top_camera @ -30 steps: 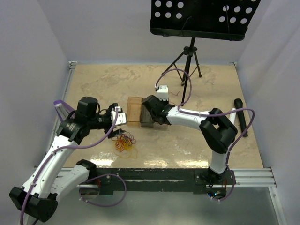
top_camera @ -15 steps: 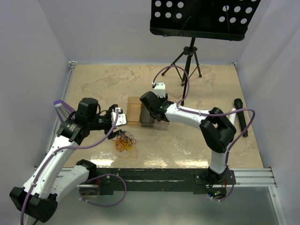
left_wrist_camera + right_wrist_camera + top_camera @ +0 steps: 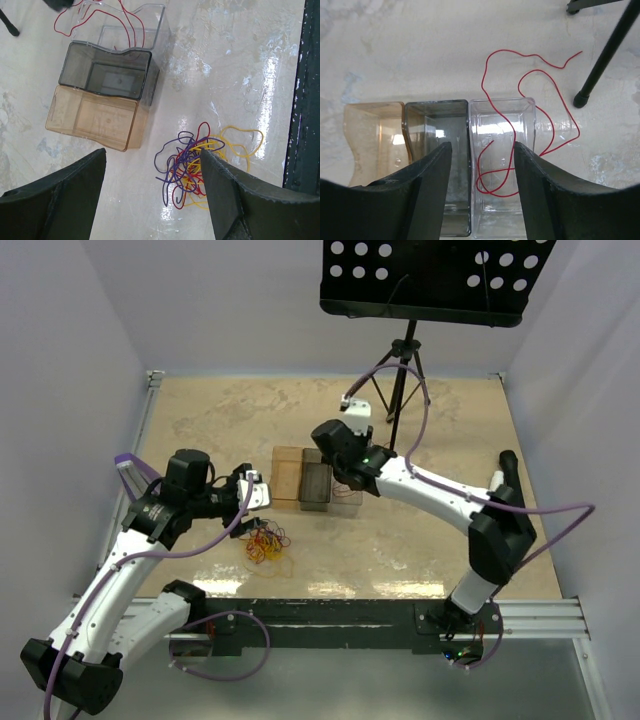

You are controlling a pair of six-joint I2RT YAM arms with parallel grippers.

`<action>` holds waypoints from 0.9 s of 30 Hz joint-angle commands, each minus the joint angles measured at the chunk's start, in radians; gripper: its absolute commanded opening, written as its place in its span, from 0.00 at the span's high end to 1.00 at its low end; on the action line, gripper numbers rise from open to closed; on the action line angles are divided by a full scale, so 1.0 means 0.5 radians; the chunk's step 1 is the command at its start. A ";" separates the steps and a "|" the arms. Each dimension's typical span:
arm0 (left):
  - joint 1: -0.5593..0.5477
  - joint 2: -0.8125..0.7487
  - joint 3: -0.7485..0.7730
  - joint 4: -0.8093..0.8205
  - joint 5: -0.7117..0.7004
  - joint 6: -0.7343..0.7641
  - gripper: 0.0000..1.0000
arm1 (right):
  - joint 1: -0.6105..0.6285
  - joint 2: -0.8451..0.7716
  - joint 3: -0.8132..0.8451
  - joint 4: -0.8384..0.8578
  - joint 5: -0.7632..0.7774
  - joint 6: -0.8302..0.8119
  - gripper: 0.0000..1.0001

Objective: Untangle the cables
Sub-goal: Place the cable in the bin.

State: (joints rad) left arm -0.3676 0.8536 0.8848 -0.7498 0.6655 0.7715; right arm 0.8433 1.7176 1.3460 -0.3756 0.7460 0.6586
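This looks like a robot lab. Plain white walls (image 3: 60, 340) box in a tan table (image 3: 220, 420). The left arm (image 3: 110, 580) and the right arm (image 3: 440, 495) are bolted to a metal rail (image 3: 530, 616). A black music stand (image 3: 430, 280) stands beyond the jaws.

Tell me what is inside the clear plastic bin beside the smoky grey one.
Part of a thin red wire loops inside the clear plastic bin, the rest trailing out over its rim onto the table. The open right gripper covers part of the bin's right side.
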 commanded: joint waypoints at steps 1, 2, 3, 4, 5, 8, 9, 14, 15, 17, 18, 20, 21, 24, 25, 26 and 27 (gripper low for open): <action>0.005 -0.017 -0.015 0.012 0.050 0.034 0.20 | -0.094 -0.259 -0.160 -0.090 0.057 0.222 0.42; 0.005 -0.020 -0.015 0.015 0.056 0.034 0.20 | -0.125 -0.315 -0.234 -0.074 0.039 0.253 0.41; 0.005 -0.017 -0.012 0.012 0.059 0.034 0.20 | -0.161 -0.364 -0.311 -0.056 0.009 0.278 0.41; 0.005 -0.017 -0.012 0.012 0.065 0.034 0.20 | -0.198 -0.404 -0.372 -0.038 -0.028 0.305 0.41; 0.005 -0.017 -0.012 0.012 0.062 0.037 0.20 | -0.238 -0.462 -0.446 0.002 -0.080 0.312 0.40; 0.005 -0.020 -0.012 0.015 0.065 0.040 0.20 | -0.330 -0.533 -0.612 0.128 -0.261 0.318 0.38; 0.005 -0.017 -0.009 0.009 0.068 0.043 0.20 | -0.358 -0.536 -0.636 0.147 -0.298 0.336 0.38; 0.005 -0.011 -0.006 -0.001 0.077 0.040 0.20 | -0.493 -0.542 -0.771 0.281 -0.479 0.431 0.38; 0.005 -0.011 -0.009 -0.004 0.083 0.043 0.20 | -0.520 -0.539 -0.799 0.324 -0.531 0.444 0.38; 0.005 -0.014 -0.012 -0.007 0.077 0.046 0.20 | -0.567 -0.506 -0.842 0.389 -0.602 0.465 0.38; 0.005 -0.014 -0.012 -0.010 0.077 0.049 0.20 | -0.579 -0.484 -0.854 0.413 -0.633 0.480 0.38; 0.005 -0.011 -0.012 -0.010 0.077 0.052 0.20 | -0.594 -0.438 -0.876 0.456 -0.673 0.505 0.38; 0.005 -0.011 -0.012 -0.010 0.077 0.052 0.20 | -0.600 -0.404 -0.882 0.481 -0.691 0.517 0.39; 0.005 -0.001 -0.009 -0.004 0.086 0.049 0.20 | -0.607 -0.337 -0.870 0.518 -0.700 0.551 0.41; 0.005 0.002 -0.009 -0.007 0.089 0.046 0.20 | -0.607 -0.312 -0.861 0.530 -0.703 0.554 0.41; 0.005 0.005 -0.012 -0.007 0.093 0.046 0.20 | -0.607 -0.282 -0.845 0.536 -0.710 0.557 0.41; 0.005 0.005 -0.012 -0.004 0.093 0.046 0.20 | -0.607 -0.257 -0.830 0.536 -0.704 0.563 0.42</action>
State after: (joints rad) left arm -0.3676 0.8536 0.8848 -0.7513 0.6773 0.7788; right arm 0.5411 1.5562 0.9176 -0.1669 0.4240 0.9020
